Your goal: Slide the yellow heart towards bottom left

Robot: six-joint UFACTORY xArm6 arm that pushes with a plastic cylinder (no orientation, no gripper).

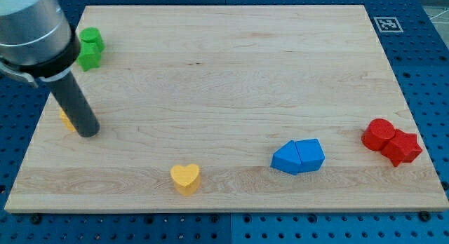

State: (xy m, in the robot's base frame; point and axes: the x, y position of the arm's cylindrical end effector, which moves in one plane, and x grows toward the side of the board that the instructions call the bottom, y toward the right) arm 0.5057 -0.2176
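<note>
The yellow heart (pixel 185 179) lies on the wooden board (pixel 224 76) near the view's bottom edge, left of centre. My rod comes down from the view's top left, and my tip (pixel 88 133) rests on the board at the left side, up and to the left of the heart, well apart from it. A small yellow-orange block (pixel 66 118) sits right behind the rod, mostly hidden by it; its shape cannot be made out.
Two green blocks (pixel 90 48) sit together at the view's top left. Two blue blocks (pixel 299 157) touch each other at bottom right of centre. Two red blocks (pixel 391 141) sit together near the right edge.
</note>
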